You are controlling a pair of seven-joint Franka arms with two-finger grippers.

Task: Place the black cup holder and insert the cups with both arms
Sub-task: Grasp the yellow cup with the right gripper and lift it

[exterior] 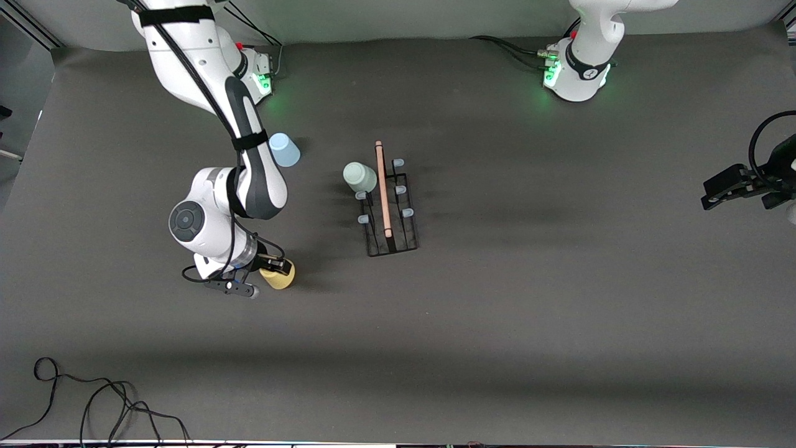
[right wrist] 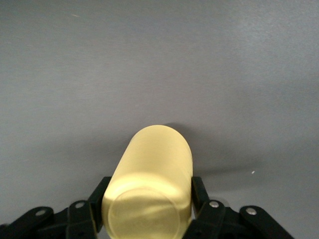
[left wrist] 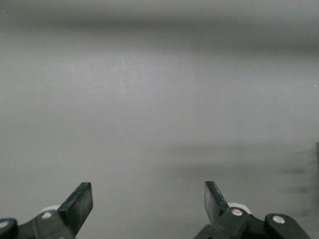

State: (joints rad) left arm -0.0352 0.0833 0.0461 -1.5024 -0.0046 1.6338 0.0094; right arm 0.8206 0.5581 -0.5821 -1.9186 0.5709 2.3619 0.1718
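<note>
Standing mid-table: black cup holder [exterior: 390,214], upright on its rectangular wire base, light wooden rod handle [exterior: 383,188] running along the top, blue-capped pegs either side.
Grey-green cup [exterior: 360,177]: seated upside down on a peg on the side of the holder facing the right arm's end, at the rack's end farther from the front camera.
Light blue cup [exterior: 284,150]: on the table, toward the right arm's end, farther from the front camera than the holder, partly hidden by the right arm [exterior: 249,168].
Yellow cup [exterior: 277,274]: near the right arm's end, nearer to the front camera than the holder; whether it rests on the table or is lifted cannot be told.
Right gripper [exterior: 271,268]: fingers clamped on either side of the yellow cup.
Left gripper [exterior: 715,193]: waiting over the left arm's end of the table, fingers apart, holding nothing.
Grey table mat [exterior: 528,311]: carries everything listed.
</note>
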